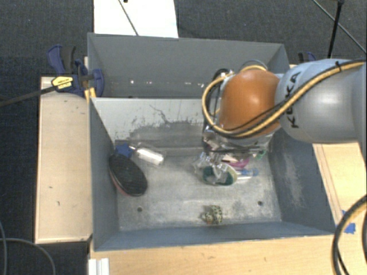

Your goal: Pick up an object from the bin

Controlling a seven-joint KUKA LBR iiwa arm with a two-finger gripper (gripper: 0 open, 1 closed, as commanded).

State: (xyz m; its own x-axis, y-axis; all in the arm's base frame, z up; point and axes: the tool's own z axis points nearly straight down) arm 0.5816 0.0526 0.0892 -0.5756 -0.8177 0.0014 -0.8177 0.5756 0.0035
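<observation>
My gripper (217, 154) hangs low in the right half of the bin, under the orange cover on the wrist. It is down among a small cluster of things: a dark green rounded piece (225, 179), a pink and white item (241, 164) and some clear plastic (249, 174). The gripper's lower end sits right at the green piece, and the cover hides part of the cluster.
A black oval brush-like thing (128, 175) lies against the left wall, with a white tube with a blue end (148, 156) just behind it. A small greenish-brown lump (211, 215) rests near the front wall. The arm comes in from the right.
</observation>
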